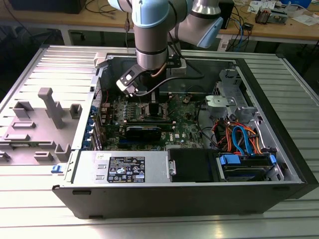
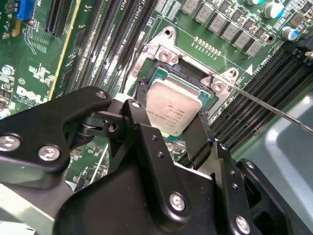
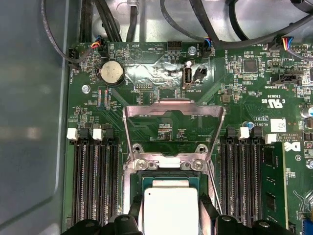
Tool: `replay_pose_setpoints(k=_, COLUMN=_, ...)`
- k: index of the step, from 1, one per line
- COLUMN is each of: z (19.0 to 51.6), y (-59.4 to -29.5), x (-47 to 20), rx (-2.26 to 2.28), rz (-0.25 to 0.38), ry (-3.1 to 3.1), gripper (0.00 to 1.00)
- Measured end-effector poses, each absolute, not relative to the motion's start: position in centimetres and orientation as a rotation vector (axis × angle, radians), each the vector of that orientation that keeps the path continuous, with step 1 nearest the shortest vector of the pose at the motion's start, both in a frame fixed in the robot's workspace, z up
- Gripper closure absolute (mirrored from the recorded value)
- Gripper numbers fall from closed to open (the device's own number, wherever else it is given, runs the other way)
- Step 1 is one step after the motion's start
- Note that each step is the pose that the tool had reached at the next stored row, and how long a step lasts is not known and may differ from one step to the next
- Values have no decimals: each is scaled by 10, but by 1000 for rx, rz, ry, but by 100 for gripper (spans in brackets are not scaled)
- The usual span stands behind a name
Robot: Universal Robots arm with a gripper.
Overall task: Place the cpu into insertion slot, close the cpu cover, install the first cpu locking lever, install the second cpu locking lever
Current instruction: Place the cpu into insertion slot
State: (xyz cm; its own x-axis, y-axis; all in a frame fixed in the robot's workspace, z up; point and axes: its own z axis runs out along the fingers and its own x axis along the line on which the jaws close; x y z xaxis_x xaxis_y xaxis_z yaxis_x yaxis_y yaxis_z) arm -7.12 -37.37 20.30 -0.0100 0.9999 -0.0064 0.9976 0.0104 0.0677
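Observation:
The cpu (image 2: 172, 105), a silvery square chip, sits over the insertion slot (image 2: 190, 68) on the green motherboard, and I cannot tell whether it is fully seated. My gripper (image 2: 171, 116) has a black finger against each of two opposite sides of the chip. In the first wrist view the cpu (image 3: 170, 210) lies between the same fingers (image 3: 135, 215). The cpu cover (image 3: 172, 106) stands raised on its hinge beyond the slot, with the board visible through its cut-out. A thin locking lever (image 2: 274, 105) sticks out free beside the slot. In the exterior view the gripper (image 1: 149, 107) reaches down into the open case.
Long black memory slots (image 3: 95, 181) flank the socket, with one memory stick (image 3: 272, 181) fitted. A coin battery (image 3: 111, 72) and cables lie beyond the cover. The case holds a drive bay with blue and orange cables (image 1: 239, 139). A grey fixture (image 1: 50, 107) stands outside on the exterior view's left.

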Motion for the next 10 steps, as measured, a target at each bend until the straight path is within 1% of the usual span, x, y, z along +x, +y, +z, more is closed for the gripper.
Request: replay_pose_setpoints(k=10, z=199, y=-373, x=-71, rx=2167, rz=67, ry=2201, gripper=46)
